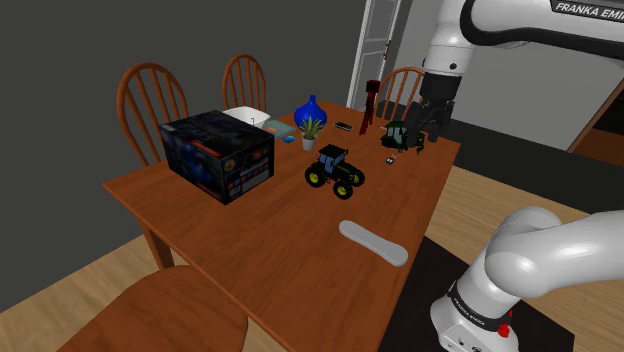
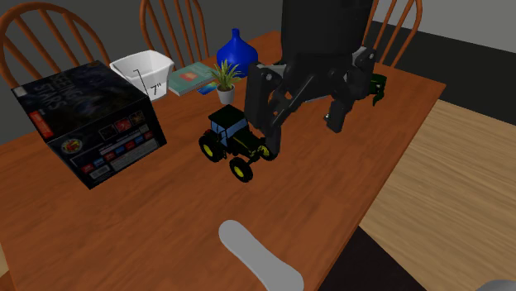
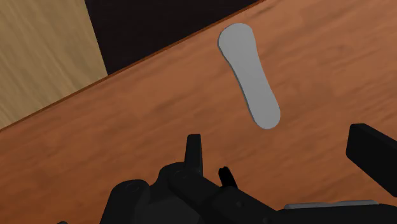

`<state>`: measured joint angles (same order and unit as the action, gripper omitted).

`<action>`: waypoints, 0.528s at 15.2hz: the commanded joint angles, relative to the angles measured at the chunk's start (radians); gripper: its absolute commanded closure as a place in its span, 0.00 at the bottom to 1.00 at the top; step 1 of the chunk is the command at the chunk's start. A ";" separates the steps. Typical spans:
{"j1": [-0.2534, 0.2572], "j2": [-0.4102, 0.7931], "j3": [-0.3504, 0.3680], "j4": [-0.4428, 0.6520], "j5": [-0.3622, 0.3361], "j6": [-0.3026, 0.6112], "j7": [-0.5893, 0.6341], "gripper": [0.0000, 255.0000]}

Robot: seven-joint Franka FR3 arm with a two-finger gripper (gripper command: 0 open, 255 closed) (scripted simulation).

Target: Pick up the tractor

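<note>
The arm (image 1: 500,25) is seen reaching in from the shoulder view's upper right and bent downward at the wrist, with the gripper (image 1: 422,135) hung low over the far end of the table (image 1: 250,230). The claw is spread wide and nothing is held between the fingers (image 2: 266,116) (clearest in the second exterior view). The tractor (image 1: 335,170), green and black with yellow wheel hubs, is stood upright near the table's middle, between the black box (image 1: 218,155) and the gripper, apart from both. In the second exterior view its front is partly covered by one finger, though the shoulder view shows the two apart. A small dark green toy (image 1: 398,133) just beside the gripper is largely hidden. In the wrist view a flat grey oblong (image 3: 249,76) is noted on the table; the dark shapes nearest the camera cannot be made out.
</note>
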<state>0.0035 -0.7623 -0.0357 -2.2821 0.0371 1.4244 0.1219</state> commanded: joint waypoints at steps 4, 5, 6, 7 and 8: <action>0.015 0.032 -0.035 -0.054 -0.036 0.116 -0.097 0.00; 0.019 0.047 -0.046 -0.069 -0.047 0.156 -0.128 0.00; 0.024 0.063 -0.058 -0.083 -0.056 0.196 -0.159 0.00; 0.029 0.081 -0.070 -0.095 -0.066 0.236 -0.190 0.00; 0.034 0.100 -0.081 -0.105 -0.074 0.276 -0.221 0.00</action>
<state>0.0308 -0.6849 -0.1071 -2.3794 -0.0293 1.6566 -0.0673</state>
